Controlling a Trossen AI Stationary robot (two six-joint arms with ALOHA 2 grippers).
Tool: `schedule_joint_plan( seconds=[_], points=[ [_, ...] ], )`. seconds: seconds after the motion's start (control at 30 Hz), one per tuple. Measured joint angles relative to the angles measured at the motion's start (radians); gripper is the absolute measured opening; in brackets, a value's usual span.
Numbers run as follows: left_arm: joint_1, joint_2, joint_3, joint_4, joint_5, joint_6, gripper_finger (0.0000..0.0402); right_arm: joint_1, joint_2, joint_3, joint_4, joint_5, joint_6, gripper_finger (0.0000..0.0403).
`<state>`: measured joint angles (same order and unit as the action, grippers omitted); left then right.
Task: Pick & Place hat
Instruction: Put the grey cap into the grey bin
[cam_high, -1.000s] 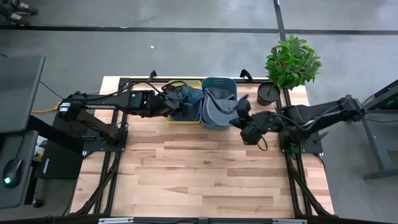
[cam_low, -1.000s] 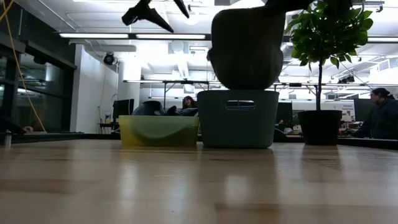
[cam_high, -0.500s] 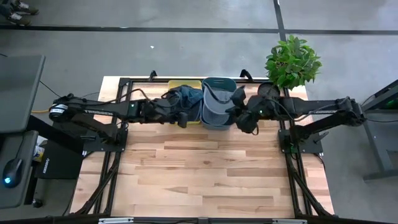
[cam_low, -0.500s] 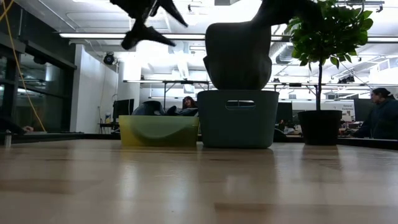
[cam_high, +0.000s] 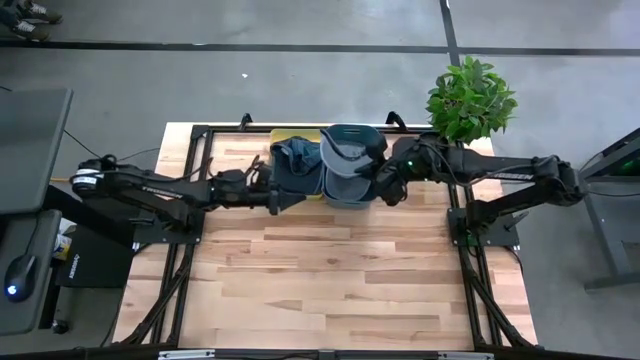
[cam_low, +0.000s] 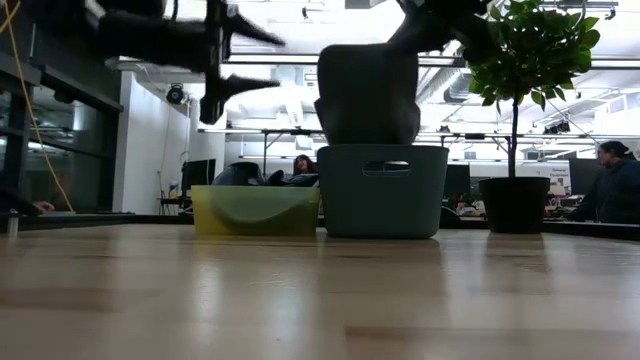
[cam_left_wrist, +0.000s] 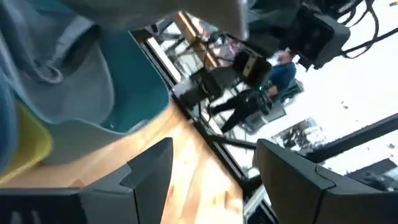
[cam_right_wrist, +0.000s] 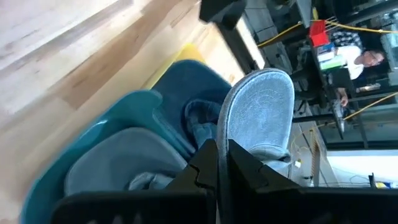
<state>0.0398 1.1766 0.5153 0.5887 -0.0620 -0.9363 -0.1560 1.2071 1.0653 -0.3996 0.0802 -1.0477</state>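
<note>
Wooden table, right gripper gripping hat

The hat is grey, with a paler, speckled grey brim. It hangs over a teal bin. Beside that stands a yellow bin holding dark blue cloth. The surface is light wood in pale and tan planks, framed by black rails. Both arms are black, as are the left pincer and the right pincer. The plant is bright green in a dark pot. The floor is grey, crossed by a dark stripe.
</note>
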Motion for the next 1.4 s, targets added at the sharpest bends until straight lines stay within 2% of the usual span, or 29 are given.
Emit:
schedule_joint_plan(
  seconds=[0.1, 0.33, 0.53, 0.67, 0.73, 1.0, 1.23, 1.4],
  points=[
    [0.026, 0.004, -0.081, 0.111, 0.039, -0.002, 0.0229, -0.018, 0.025, 0.02, 0.01, -0.032, 0.0, 0.0006],
    [0.074, 0.004, -0.232, 0.484, 0.24, -0.009, 0.0229, -0.054, 0.123, 0.082, 0.019, -0.022, -0.061, 0.0006],
    [0.071, -0.009, -0.389, 0.755, 0.202, -0.03, 0.0229, -0.072, 0.165, 0.087, 0.023, 0.025, -0.11, 0.0006],
    [0.072, -0.006, -0.487, 0.836, 0.142, -0.063, 0.0229, -0.086, 0.166, 0.087, 0.028, 0.023, -0.085, 0.0006],
    [0.07, -0.008, -0.501, 0.905, 0.149, -0.062, 0.0229, -0.089, 0.166, 0.087, 0.028, 0.025, -0.079, 0.0006],
    [0.073, -0.067, -0.503, 0.878, 0.268, 0.043, 0.0229, -0.1, 0.165, 0.086, 0.02, -0.036, -0.026, 0.0006],
    [0.091, -0.129, -0.504, 0.714, 0.275, 0.079, 0.0229, -0.131, 0.165, 0.085, 0.016, -0.034, -0.051, 0.0006],
    [0.154, -0.176, -0.504, 0.696, 0.326, 0.102, 0.0229, -0.166, 0.168, 0.085, -0.016, -0.071, -0.052, 0.0006]
  ],
)
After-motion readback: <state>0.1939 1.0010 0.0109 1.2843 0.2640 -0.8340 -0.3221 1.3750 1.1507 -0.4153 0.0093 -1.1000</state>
